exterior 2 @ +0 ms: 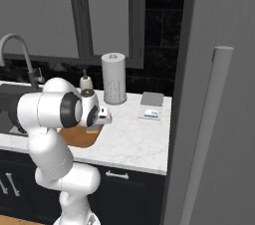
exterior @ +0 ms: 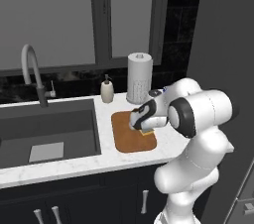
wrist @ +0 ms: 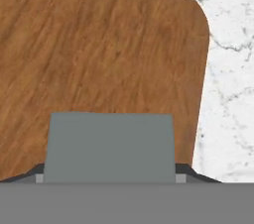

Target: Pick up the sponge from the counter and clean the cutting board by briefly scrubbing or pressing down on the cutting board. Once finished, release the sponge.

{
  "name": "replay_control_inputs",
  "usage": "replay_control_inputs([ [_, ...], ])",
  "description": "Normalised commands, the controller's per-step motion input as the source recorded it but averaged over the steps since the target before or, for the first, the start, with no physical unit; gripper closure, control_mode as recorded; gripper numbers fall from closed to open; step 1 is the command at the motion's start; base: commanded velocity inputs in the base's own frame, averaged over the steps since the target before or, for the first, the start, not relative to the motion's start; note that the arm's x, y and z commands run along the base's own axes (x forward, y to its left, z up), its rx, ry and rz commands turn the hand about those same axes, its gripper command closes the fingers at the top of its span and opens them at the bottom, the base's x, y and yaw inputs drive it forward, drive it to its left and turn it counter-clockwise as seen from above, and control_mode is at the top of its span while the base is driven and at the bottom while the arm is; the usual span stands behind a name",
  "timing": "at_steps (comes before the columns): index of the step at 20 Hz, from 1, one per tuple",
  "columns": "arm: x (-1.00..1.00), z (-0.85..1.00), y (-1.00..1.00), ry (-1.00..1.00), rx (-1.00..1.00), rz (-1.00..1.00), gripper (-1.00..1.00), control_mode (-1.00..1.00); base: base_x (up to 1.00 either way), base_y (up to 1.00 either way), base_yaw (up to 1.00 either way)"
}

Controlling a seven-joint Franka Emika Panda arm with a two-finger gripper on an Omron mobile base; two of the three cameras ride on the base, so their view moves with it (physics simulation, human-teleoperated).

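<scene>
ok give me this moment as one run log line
phase: scrubbing | pincer: shut on sponge | sponge: over cutting board, contact unclear | board: flat on counter beside sink

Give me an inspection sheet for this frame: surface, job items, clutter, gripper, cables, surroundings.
Surface: white marble counter above dark cabinets.
Job's things: cutting board flat on the counter right of the sink; sponge over the board, grey top facing the hand camera.
Clutter: paper towel roll, soap bottle, blue-and-white flat object and grey pad at the counter's right end.
Grippers: gripper low over the board, fingers flanking the sponge; appears shut on it.
Cables: nothing seen.
Surroundings: dark sink, curved faucet, window behind.
</scene>
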Motion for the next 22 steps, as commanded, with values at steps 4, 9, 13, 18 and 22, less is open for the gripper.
replay_control_inputs([
  [4,0.42,-0.13,-0.02,-0.06,0.00,-0.02,1.00,-1.00,0.00,0.00,0.00],
  [9,0.36,-0.10,-0.23,0.00,0.01,0.00,1.00,-1.00,0.00,0.00,0.00],
  [13,0.36,-0.17,-0.30,-0.01,0.02,0.00,1.00,-1.00,0.00,0.00,0.00],
  [18,0.43,-0.24,-0.07,-0.03,0.00,0.00,1.00,-1.00,0.00,0.00,0.00],
  [22,0.48,-0.21,0.01,-0.05,0.00,0.00,1.00,-1.00,0.00,0.00,0.00],
])
